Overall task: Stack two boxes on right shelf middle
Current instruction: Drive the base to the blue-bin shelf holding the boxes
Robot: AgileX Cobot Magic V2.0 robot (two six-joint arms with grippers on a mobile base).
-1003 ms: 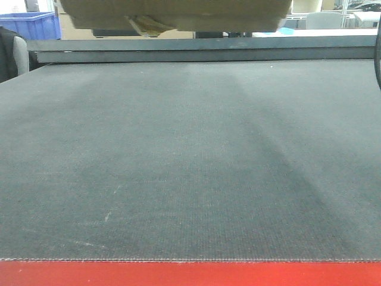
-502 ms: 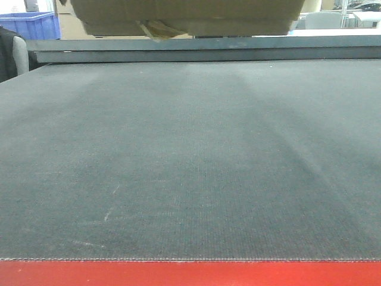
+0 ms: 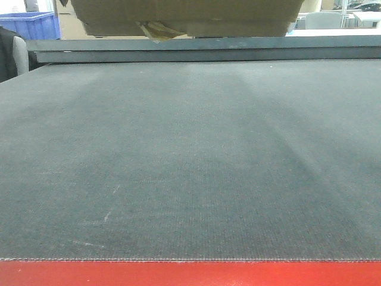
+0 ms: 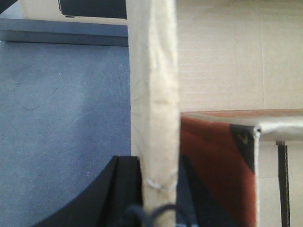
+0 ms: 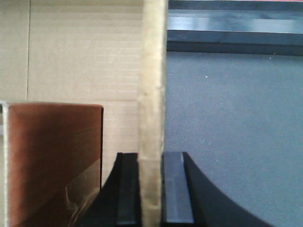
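Your right gripper point(image 5: 152, 158) has its jaws pressed on a thin wall of the tan cardboard box point(image 5: 152, 71), one on each side. Left of the jaws, a reddish-brown carton point(image 5: 52, 156) sits against the box's corrugated panel. Right of them lies the grey bench point(image 5: 236, 123), and past it a dark rail point(image 5: 232, 38).

A dark grey, felt-like tabletop point(image 3: 190, 161) fills the view, edged along its near side by a red strip point(image 3: 190, 274). A dark rail point(image 3: 202, 50) runs across its far side. Beyond, far left, stand a blue bin point(image 3: 30, 25) and a grey chair back point(image 3: 20, 55) — the far room is brightly lit.
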